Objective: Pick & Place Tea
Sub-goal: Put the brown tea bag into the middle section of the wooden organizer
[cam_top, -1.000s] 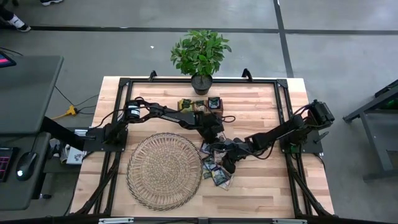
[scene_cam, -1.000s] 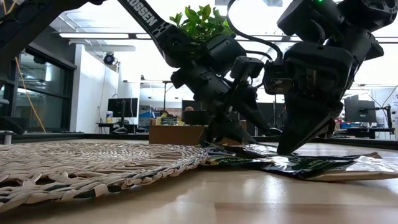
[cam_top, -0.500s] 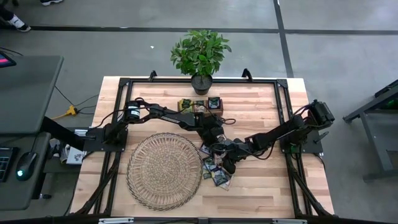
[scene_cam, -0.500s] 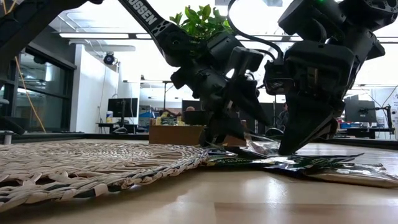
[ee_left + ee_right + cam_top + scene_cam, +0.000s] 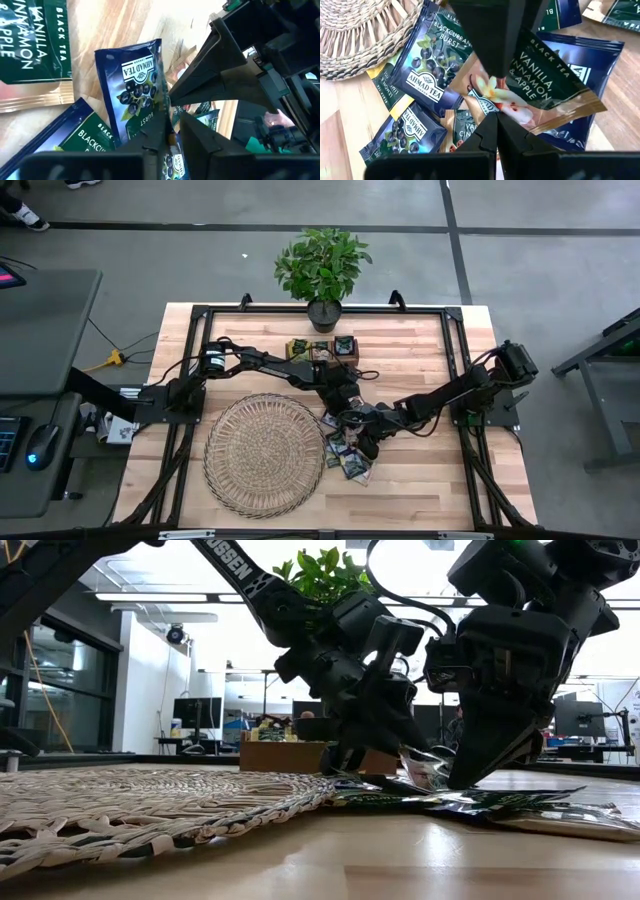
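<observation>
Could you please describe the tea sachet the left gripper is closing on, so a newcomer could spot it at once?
Start at the round wicker mat; a heap of sachets lies just off its right edge. The left gripper pinches the green and peach vanilla sachet there, tilted on its edge, unlike the flat blackcurrant sachet beside it.

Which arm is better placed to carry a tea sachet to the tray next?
Left. The left gripper is pinching a vanilla sachet at the pile; the right gripper, shut, only presses down beside it.
</observation>
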Controlling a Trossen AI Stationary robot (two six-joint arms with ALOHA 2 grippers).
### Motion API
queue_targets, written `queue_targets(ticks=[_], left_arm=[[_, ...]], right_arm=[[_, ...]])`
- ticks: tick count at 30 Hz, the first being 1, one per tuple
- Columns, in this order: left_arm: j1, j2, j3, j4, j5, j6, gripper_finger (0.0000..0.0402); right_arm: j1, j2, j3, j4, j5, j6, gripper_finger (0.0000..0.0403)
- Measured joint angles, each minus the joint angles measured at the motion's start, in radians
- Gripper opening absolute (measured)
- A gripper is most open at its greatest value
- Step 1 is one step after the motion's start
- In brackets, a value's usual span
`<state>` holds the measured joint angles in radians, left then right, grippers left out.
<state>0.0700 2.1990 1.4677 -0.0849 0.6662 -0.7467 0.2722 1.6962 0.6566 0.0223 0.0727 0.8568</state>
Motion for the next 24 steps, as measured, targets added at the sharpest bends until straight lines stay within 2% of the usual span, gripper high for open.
queue_targets(ticks=[4, 10, 24], left_arm=[[0.001, 0.0, 0.0, 0.0, -0.003, 0.0, 0.0006], [0.001, 0.0, 0.0, 0.0, -0.015, 0.013, 0.0002], [0.003, -0.001, 0.0, 0.014, -0.006, 0.048, 0.0]], right_arm=[[0.001, 0.0, 0.0, 0.003, 0.008, 0.017, 0.0], [0.001, -0.035, 0.002, -0.008, 0.009, 0.018, 0.0], [0.008, -0.366, 0.001, -0.101, 0.055, 0.137, 0.0]])
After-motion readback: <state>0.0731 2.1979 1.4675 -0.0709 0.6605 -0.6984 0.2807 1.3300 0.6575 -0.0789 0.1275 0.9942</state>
